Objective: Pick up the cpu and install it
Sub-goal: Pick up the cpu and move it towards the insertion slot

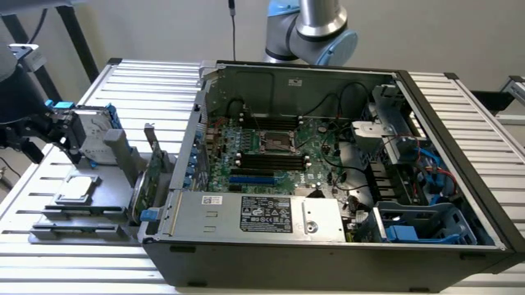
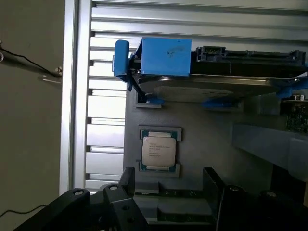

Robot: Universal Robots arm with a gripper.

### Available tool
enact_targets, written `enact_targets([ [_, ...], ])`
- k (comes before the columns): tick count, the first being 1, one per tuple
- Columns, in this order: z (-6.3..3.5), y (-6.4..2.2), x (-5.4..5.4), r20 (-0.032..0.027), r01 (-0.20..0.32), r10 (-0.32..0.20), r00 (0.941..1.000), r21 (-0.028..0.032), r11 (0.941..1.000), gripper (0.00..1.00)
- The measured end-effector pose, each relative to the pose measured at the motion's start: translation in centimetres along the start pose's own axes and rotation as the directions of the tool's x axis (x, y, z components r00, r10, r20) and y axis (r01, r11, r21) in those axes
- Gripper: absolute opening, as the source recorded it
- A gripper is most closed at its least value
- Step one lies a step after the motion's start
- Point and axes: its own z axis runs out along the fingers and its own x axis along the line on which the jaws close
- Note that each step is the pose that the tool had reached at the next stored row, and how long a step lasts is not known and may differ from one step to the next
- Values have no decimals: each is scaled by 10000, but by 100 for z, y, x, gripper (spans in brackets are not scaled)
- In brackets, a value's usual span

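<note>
I see the gripper (image 1: pixel 41 132) at the exterior view's left, over the slatted table (image 1: pixel 147 77) beside the open computer case (image 1: pixel 328 258). In the wrist view its two black fingers (image 2: pixel 127 179) stand spread wide, with nothing between them.

The cpu (image 2: pixel 158 150) lies flat, silver top up, in a recess of the grey holder (image 2: pixel 202 130), and the gripper (image 2: pixel 168 175) hangs above it without touching. From the exterior view I find the cpu (image 1: pixel 75 187) on the left part of the holder (image 1: pixel 82 212), outside the case, with an upright card between it and the case wall.

A hard drive (image 2: pixel 216 82) with blue rails stands on edge in the same holder, near the cpu. The socket (image 1: pixel 272 141) sits in the middle of the green board (image 1: pixel 308 153) inside the case, well apart from the cpu.
</note>
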Motion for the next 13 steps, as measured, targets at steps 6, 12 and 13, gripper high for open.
enact_targets([
  [6, 110, -8, -1, 0, 27, -27, 10000, -1, 10000, 68],
  [12, 218, -15, -1, -2, 46, -46, 10000, 0, 10000, 68],
  [13, 237, -16, 0, -3, 47, -47, 10000, 0, 10000, 68],
])
